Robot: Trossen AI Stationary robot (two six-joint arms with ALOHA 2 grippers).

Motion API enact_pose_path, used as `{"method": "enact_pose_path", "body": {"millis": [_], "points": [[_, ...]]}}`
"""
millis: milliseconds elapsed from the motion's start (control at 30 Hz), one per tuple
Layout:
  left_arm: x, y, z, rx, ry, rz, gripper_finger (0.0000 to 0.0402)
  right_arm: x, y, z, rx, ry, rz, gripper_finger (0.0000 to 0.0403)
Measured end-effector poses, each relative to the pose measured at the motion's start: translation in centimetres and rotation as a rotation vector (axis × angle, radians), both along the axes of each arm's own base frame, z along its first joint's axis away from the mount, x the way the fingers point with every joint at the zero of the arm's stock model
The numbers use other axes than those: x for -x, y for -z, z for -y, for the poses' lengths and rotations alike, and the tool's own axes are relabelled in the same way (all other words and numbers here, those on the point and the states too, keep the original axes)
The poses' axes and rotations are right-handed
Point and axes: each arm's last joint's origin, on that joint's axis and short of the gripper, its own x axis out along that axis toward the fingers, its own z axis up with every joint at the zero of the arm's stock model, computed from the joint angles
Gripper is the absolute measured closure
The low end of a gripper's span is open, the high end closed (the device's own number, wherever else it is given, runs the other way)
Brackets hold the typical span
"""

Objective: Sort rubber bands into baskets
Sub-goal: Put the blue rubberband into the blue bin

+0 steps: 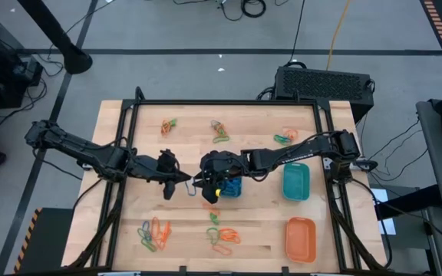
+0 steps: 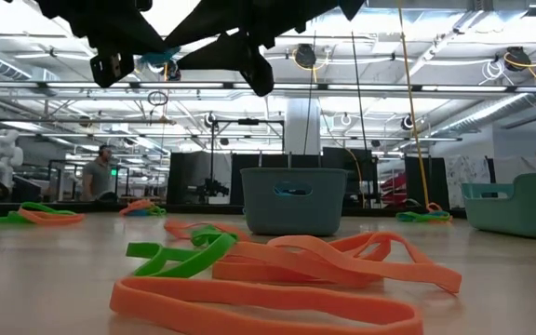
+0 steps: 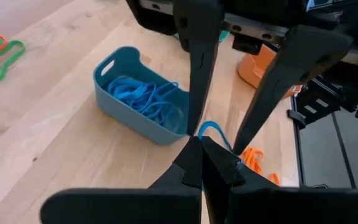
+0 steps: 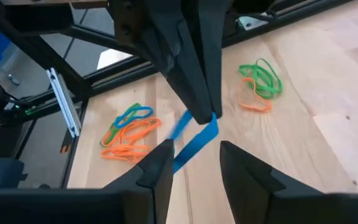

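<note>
While the left gripper (image 3: pixel 199 140) pinches a blue rubber band (image 4: pixel 194 142) mid-frame between the right gripper's (image 4: pixel 194 163) parted fingers, it looks like a handover toward the blue basket (image 3: pixel 135 93).

Wooden table (image 1: pixel 183 222) — baskets (image 1: pixel 296 182), scattered rubber bands (image 1: pixel 153 234).

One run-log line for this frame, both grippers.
left gripper: shut on blue rubber band, above table | right gripper: open, fingers straddling that band | blue basket: blue bands inside, beside grippers
</note>
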Motion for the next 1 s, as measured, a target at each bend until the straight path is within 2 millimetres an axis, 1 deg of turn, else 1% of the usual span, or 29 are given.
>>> {"method": "enact_pose_path", "body": {"millis": [67, 133, 300, 333, 433, 567, 633, 733, 800, 900, 1000], "points": [[0.0, 0.0, 0.0, -0.004, -0.006, 0.000, 0.0401, 0.0, 0.0, 0.0, 0.000, 0.000, 0.001, 0.0291], [0.0, 0.0, 0.0, -0.006, -0.010, 0.001, 0.0401, 0.0, 0.0, 0.0, 0.001, 0.000, 0.000, 0.0310], [0.0, 0.0, -0.1, -0.010, -0.014, -0.003, 0.0397, 0.0, 0.1, 0.0, 0.024, -0.008, -0.004, 0.0386], [0.0, 0.0, -0.1, -0.012, -0.019, -0.004, 0.0392, 0.0, 0.0, 0.0, 0.034, -0.013, -0.001, 0.0394], [0.0, 0.1, -0.1, -0.018, -0.025, -0.007, 0.0366, 0.1, 0.1, 0.0, 0.035, -0.014, -0.009, 0.0396], [0.2, 0.3, -0.1, -0.015, -0.008, -0.034, 0.0311, 0.4, 0.6, 0.1, 0.040, -0.015, -0.077, 0.0401], [0.2, 0.4, 0.0, -0.001, 0.018, -0.042, 0.0283, 1.0, 0.6, 0.1, 0.043, -0.019, -0.130, 0.0401], [0.3, 0.6, 0.1, 0.014, 0.043, -0.052, 0.0247, 2.4, 0.4, 0.0, 0.046, -0.025, -0.251, 0.0402], [0.3, 0.6, 0.2, 0.019, 0.057, -0.054, 0.0233, 3.7, 0.5, -0.3, 0.049, -0.037, -0.372, 0.0402], [0.2, 0.8, 0.6, 0.016, 0.074, -0.060, 0.0223, 5.3, 1.3, -1.0, 0.056, -0.052, -0.547, 0.0402], [-0.3, 1.4, 1.3, -0.018, 0.119, -0.080, 0.0222, 6.2, 1.8, -1.5, 0.082, -0.059, -0.634, 0.0402]]}}
